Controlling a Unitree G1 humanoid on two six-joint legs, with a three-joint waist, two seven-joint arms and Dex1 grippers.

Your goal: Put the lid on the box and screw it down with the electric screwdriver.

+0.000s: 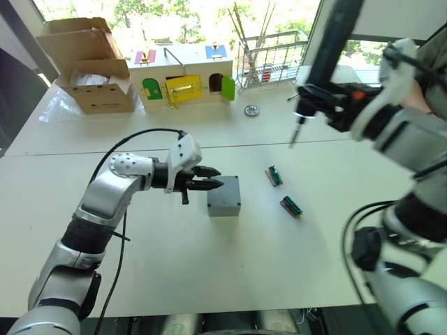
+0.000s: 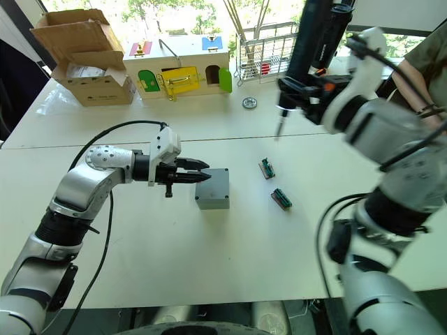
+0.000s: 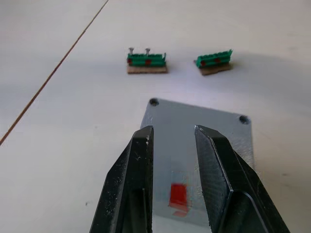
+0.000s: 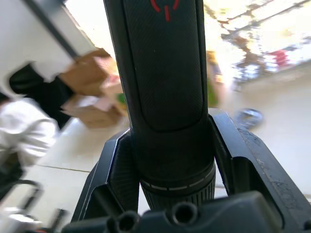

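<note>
the lid (image 1: 224,193) already sits on the box (image 1: 224,206), mid-table; the left gripper (image 1: 207,179) waits at its 9 o'clock side, fingers a little apart, holding nothing; the right gripper (image 1: 318,102) squeezes the electric screwdriver (image 1: 327,52) up at 2 o'clock; i think putting the screwdriver aside comes next: carry it to the right side of the table and let go.

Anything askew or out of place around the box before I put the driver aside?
Nothing stands out. The lid sits flat and square on the box, and the electric screwdriver is held upright in the right gripper.
</note>
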